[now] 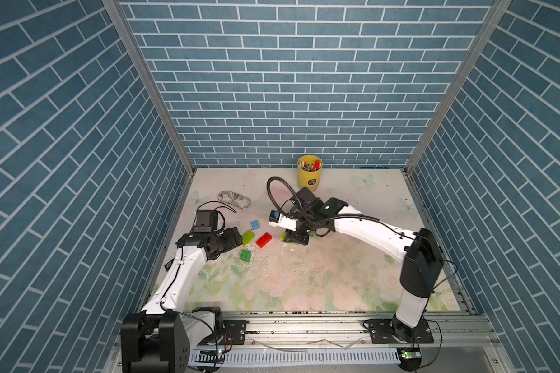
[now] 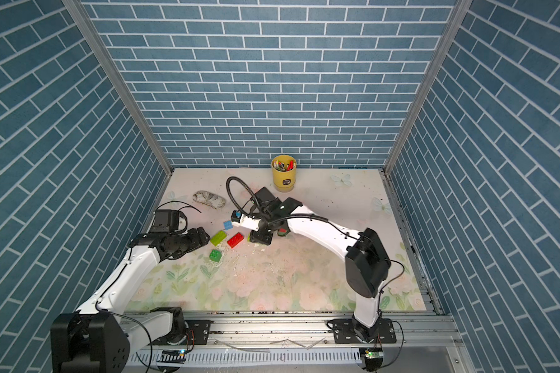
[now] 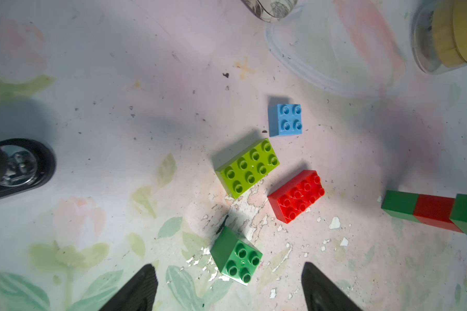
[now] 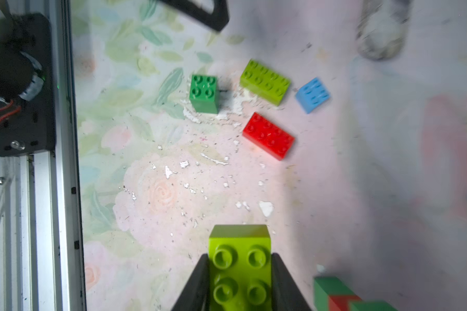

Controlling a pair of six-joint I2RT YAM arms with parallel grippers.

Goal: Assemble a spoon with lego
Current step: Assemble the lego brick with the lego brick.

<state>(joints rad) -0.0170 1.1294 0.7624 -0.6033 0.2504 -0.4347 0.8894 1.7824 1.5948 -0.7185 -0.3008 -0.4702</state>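
Observation:
My right gripper point(image 4: 240, 255) is shut on a lime green lego brick point(image 4: 240, 266), studs facing the camera, well above the mat; in a top view the gripper point(image 1: 293, 239) sits mid-table. Beside it lies a joined green-red-green stem point(image 4: 337, 296), also seen in the left wrist view point(image 3: 432, 210). Loose on the mat are a light-blue square brick point(image 1: 255, 224), a lime oblong brick point(image 1: 248, 236), a red oblong brick point(image 1: 264, 240) and a dark green square brick point(image 1: 245, 255). My left gripper point(image 3: 228, 266) is open just short of the dark green brick point(image 3: 236, 255), holding nothing.
A yellow cup of pens point(image 1: 309, 176) stands at the back. A crumpled clear wrapper point(image 1: 235, 198) lies at the back left. The metal rail point(image 1: 304, 326) runs along the front edge, and blue brick-pattern walls close in three sides.

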